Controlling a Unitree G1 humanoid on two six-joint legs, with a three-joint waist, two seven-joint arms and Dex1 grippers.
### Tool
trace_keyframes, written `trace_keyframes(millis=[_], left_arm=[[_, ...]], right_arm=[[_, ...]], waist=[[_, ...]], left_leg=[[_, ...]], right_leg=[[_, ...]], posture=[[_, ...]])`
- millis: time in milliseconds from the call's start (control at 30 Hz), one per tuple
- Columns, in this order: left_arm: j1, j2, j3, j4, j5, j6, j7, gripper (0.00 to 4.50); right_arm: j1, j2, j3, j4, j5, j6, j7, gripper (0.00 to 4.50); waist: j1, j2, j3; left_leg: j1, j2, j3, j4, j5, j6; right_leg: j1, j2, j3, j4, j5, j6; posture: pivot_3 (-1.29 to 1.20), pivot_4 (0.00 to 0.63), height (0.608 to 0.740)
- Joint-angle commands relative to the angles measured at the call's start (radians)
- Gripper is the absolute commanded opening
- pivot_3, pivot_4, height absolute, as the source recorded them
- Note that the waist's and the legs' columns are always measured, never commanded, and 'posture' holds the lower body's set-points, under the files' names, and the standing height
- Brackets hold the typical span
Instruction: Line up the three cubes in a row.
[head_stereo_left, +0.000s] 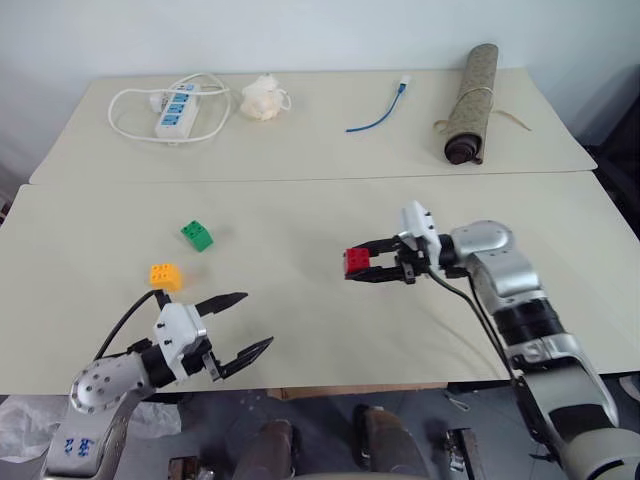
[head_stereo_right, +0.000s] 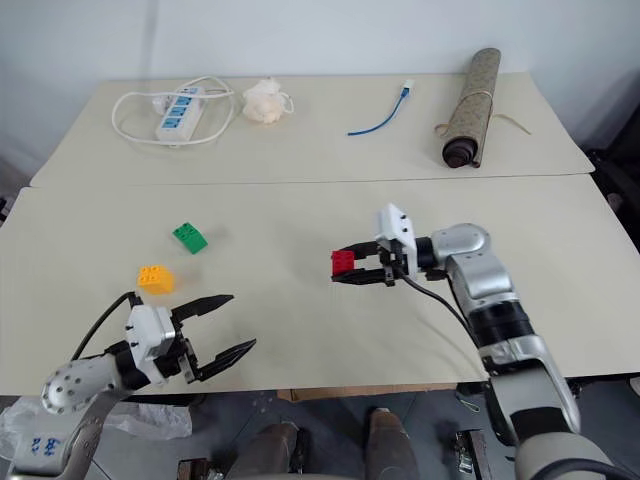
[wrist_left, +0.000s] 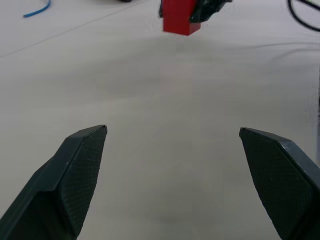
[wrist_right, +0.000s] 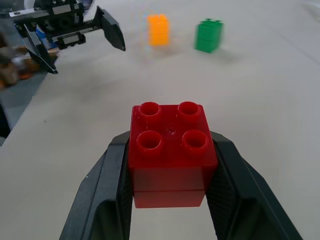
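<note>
Above the middle of the tabletop (head_stereo_left: 300, 215), your right tool (head_stereo_left: 362, 265) was clamped on the red cube (head_stereo_left: 356, 261), holding it clear of the surface. Toward the left edge, the green cube (head_stereo_left: 196, 235) and yellow-orange cube (head_stereo_left: 165, 275) sat near each other. Your left tool (head_stereo_left: 240, 323) was spread wide at the near edge, holding nothing.

Both arms are silver metal with black joint bands, white blocks behind the black textured fingers (wrist_left: 80, 170), and thin black cables along them.
</note>
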Motion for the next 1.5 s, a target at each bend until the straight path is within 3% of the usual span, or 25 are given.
trace_keyframes(millis=[33,333,700,967,1033,1167,1267,1400,1500], left_arm=[[0.053,0.003,0.044,-0.084,-0.007,0.002,0.029,4.50],[0.107,-0.001,0.081,-0.118,-0.006,0.002,0.064,4.50],[0.008,0.032,0.069,-0.071,-0.019,0.019,0.026,4.50],[0.028,0.026,0.131,-0.068,-0.041,0.024,0.040,4.50],[0.055,-0.002,0.170,-0.068,-0.047,0.006,0.067,4.50],[0.128,-0.093,0.265,-0.092,-0.062,-0.024,0.148,4.50],[0.247,-0.268,0.429,-0.093,-0.126,-0.069,0.292,4.50],[0.320,-0.408,0.534,-0.032,-0.175,-0.115,0.378,4.50],[0.332,-0.446,0.571,0.030,-0.192,-0.136,0.396,4.50]], right_arm=[[-0.040,0.024,0.002,0.129,-0.046,-0.109,0.030,1.52],[-0.013,-0.006,-0.031,0.230,-0.075,-0.214,0.081,1.52],[0.036,-0.052,-0.120,0.279,-0.053,-0.284,0.103,1.52],[0.023,-0.048,-0.126,0.269,-0.039,-0.279,0.133,4.08],[0.019,-0.050,-0.137,0.253,-0.021,-0.291,0.149,4.49],[0.037,-0.074,-0.145,0.161,0.127,-0.266,0.171,4.49],[0.075,-0.084,-0.183,0.045,0.245,-0.230,0.171,4.49],[0.094,-0.068,-0.250,0.064,0.272,-0.245,0.144,4.49],[0.088,-0.067,-0.285,0.095,0.289,-0.199,0.120,4.49]], waist=[[0.004,0.000,0.000],[0.002,0.000,0.000],[-0.009,0.000,0.000],[-0.019,0.000,0.000],[-0.020,0.000,0.000],[-0.020,0.000,0.000],[-0.021,0.000,0.001],[-0.012,-0.001,0.001],[0.006,-0.001,0.001]], left_leg=[[-0.001,-0.001,-0.001,0.000,0.000,0.000],[-0.001,-0.002,-0.005,0.000,0.000,0.000],[0.000,-0.001,-0.006,0.001,0.000,-0.001],[0.000,-0.001,-0.006,0.001,0.000,-0.001],[0.000,-0.001,-0.006,0.001,0.000,-0.001],[-0.001,-0.001,-0.006,0.001,0.000,-0.001],[-0.001,0.000,-0.007,0.000,0.000,-0.001],[0.000,0.001,-0.006,0.001,-0.001,-0.001],[0.002,0.000,-0.006,0.002,-0.001,-0.001]], right_leg=[[0.000,-0.001,-0.001,0.000,0.000,0.000],[0.002,-0.002,-0.005,-0.002,0.000,0.000],[0.004,0.000,-0.006,-0.002,0.000,0.000],[0.004,-0.001,-0.006,-0.002,0.000,0.000],[0.004,-0.001,-0.006,-0.002,0.000,0.000],[0.004,-0.001,-0.006,-0.002,0.000,0.000],[0.004,-0.001,-0.006,-0.003,0.000,0.000],[0.005,0.000,-0.007,-0.009,0.000,0.000],[0.008,-0.001,-0.006,-0.008,0.000,0.000]], posture=[[0.00,0.150,0.740],[0.00,0.150,0.740],[0.00,0.150,0.740],[0.00,0.150,0.740],[0.00,0.150,0.740],[0.00,0.150,0.740],[0.00,0.150,0.740],[0.00,0.150,0.740],[0.00,0.150,0.740]])
